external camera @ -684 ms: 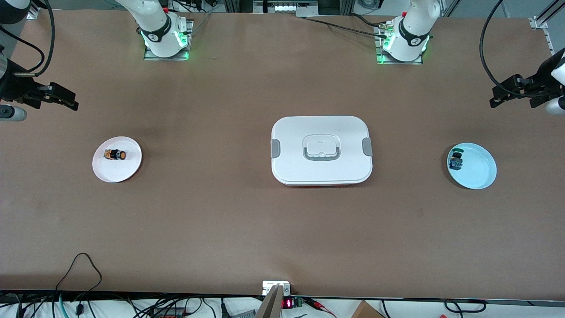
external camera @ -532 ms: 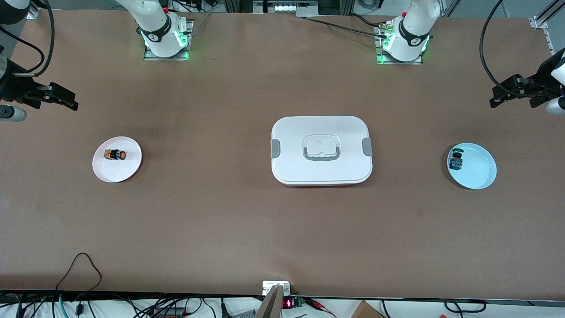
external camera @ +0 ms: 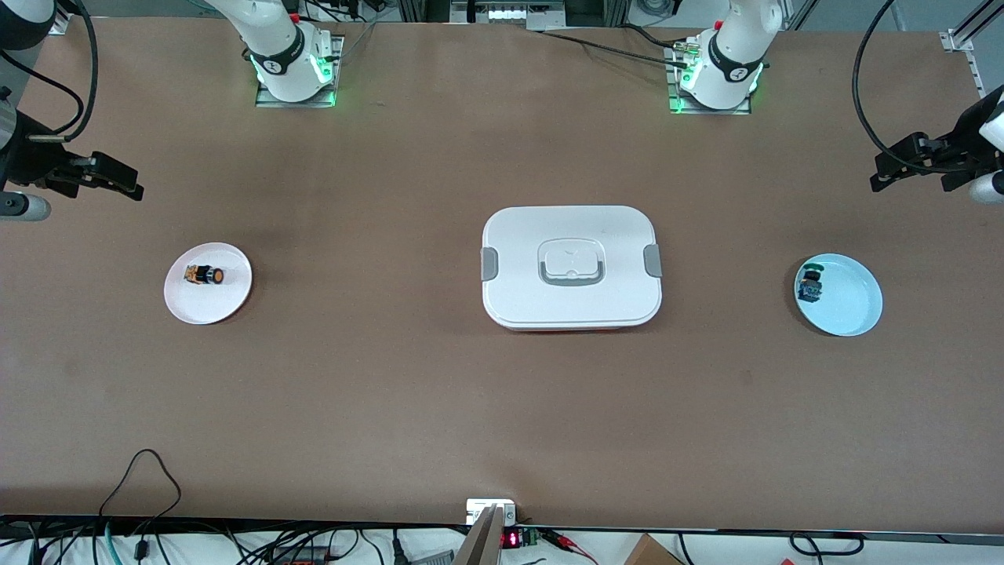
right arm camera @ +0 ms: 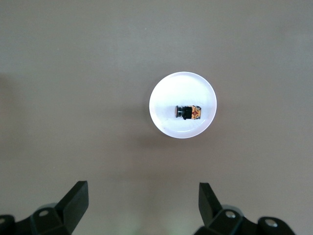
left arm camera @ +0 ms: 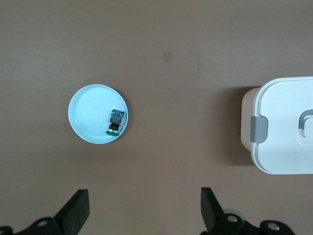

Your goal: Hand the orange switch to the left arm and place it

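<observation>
The orange switch (external camera: pixel 204 275) lies on its side on a small white plate (external camera: pixel 229 302) toward the right arm's end of the table. It also shows in the right wrist view (right arm camera: pixel 188 112). My right gripper (external camera: pixel 118 182) hangs high over bare table beside that plate, open and empty (right arm camera: pixel 143 200). The white box (external camera: pixel 571 267) sits closed at the table's middle. My left gripper (external camera: pixel 890 169) hangs high over the left arm's end, open and empty (left arm camera: pixel 145 205).
A light blue plate (external camera: pixel 851 306) toward the left arm's end holds a small switch with a green cap (external camera: pixel 810 286). Both show in the left wrist view, the plate (left arm camera: pixel 88 117) and the switch (left arm camera: pixel 116 121), with a corner of the box (left arm camera: pixel 286 127). Cables run along the front edge.
My right gripper has shifted slightly toward the white plate. The left arm, the switches and the box have not moved.
</observation>
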Controlling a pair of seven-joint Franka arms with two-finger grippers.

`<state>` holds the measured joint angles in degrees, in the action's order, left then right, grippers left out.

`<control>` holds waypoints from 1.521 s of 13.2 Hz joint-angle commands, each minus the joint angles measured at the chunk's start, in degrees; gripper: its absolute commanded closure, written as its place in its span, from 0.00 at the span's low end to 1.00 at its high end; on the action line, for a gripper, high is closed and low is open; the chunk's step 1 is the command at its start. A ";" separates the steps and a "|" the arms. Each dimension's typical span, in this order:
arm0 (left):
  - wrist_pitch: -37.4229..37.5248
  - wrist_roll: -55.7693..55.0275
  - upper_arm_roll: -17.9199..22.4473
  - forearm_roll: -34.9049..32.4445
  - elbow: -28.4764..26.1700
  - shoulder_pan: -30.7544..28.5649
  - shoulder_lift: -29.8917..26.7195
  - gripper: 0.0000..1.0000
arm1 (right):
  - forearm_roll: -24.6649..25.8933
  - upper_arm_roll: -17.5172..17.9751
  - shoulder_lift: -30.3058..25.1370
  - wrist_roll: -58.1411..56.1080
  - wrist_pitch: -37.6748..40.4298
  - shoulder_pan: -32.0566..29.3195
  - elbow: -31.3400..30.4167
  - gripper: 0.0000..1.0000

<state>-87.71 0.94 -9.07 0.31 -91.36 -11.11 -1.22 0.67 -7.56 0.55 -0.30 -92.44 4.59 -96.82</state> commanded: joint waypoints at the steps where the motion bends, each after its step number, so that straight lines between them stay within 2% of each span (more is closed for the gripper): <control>1: 1.22 -0.41 0.02 -0.40 1.54 0.29 0.43 0.00 | -0.50 0.00 2.25 -0.84 -2.04 -2.91 -0.38 0.00; 5: 1.22 -0.41 -0.07 -0.40 1.54 0.29 0.43 0.00 | 4.07 0.00 6.20 -0.75 -5.63 -3.01 -0.38 0.00; 12: 1.31 -0.41 0.02 -0.40 1.54 0.29 0.43 0.00 | 4.25 -0.09 15.43 -0.75 -14.17 -3.01 -1.09 0.00; 14: 1.31 -0.41 0.02 -0.40 1.54 0.29 0.43 0.00 | 4.25 -0.09 16.41 -0.75 -18.45 -4.66 -4.58 0.00; 16: 1.22 -0.41 0.02 -0.40 1.54 0.29 0.43 0.00 | 4.60 -0.09 16.41 -1.88 -25.92 -6.69 -11.33 0.00; 20: 1.22 -0.41 0.02 -0.40 1.54 0.29 0.43 0.00 | 4.51 0.00 17.55 -5.41 -38.49 -8.72 -19.53 0.00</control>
<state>-87.68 0.94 -9.07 0.31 -91.32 -11.10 -1.22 4.67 -8.11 18.91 -4.78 -126.36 -3.48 -112.31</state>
